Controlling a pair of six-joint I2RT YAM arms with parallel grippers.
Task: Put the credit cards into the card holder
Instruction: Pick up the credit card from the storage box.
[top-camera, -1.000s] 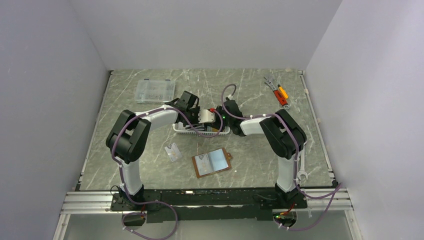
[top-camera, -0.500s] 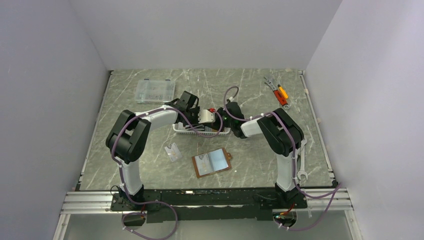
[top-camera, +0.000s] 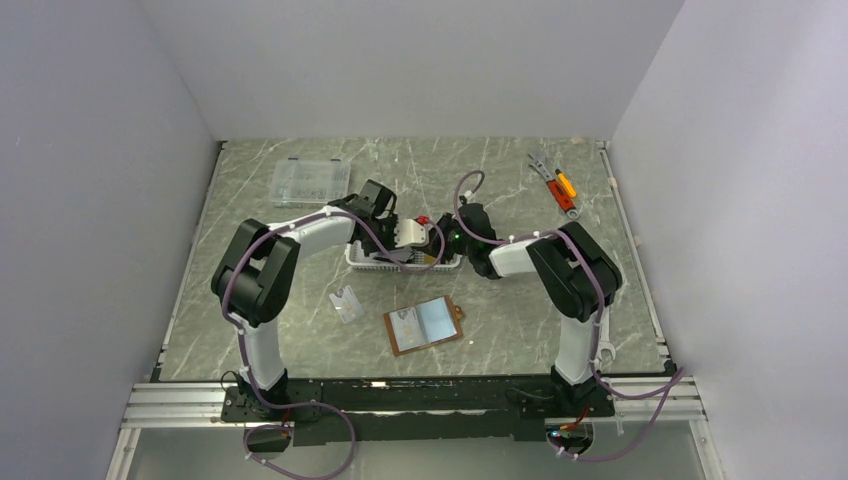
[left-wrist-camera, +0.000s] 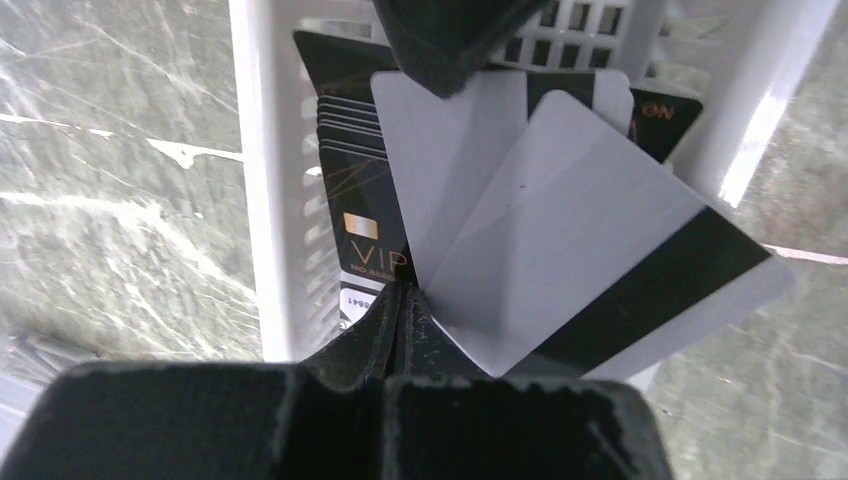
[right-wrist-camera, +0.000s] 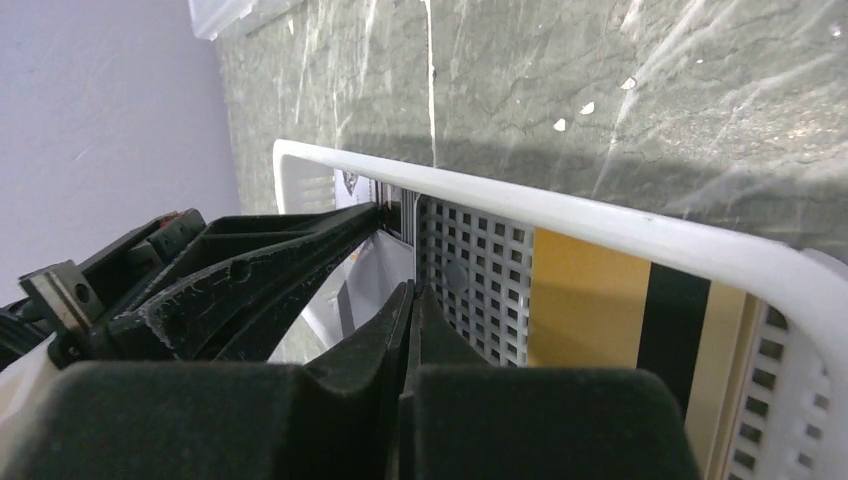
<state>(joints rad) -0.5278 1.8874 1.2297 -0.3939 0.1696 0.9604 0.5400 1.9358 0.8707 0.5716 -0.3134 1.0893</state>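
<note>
My left gripper (left-wrist-camera: 405, 290) is shut on two grey-white striped credit cards, one upright (left-wrist-camera: 450, 160) and one fanned right (left-wrist-camera: 590, 260), held over the white basket (left-wrist-camera: 265, 200). Several black cards (left-wrist-camera: 360, 220) stand inside it. My right gripper (right-wrist-camera: 412, 292) is shut, and its tip (left-wrist-camera: 450, 35) sits on the upright card's far edge. An orange-gold card (right-wrist-camera: 585, 300) lies against the basket wall. In the top view both grippers (top-camera: 400, 232) (top-camera: 442, 236) meet over the basket (top-camera: 400, 262). The brown card holder (top-camera: 425, 325) lies open in front of it, pale blue inside.
A small clear plastic piece (top-camera: 346, 303) lies left of the card holder. A clear compartment box (top-camera: 311, 181) is at the back left. Hand tools (top-camera: 555, 187) lie at the back right, and a wrench (top-camera: 603, 345) by the right arm's base.
The right arm's elbow has swung right and its gripper has shifted slightly at the basket. The left gripper has shifted slightly too, and a grey card face now shows in the basket.
</note>
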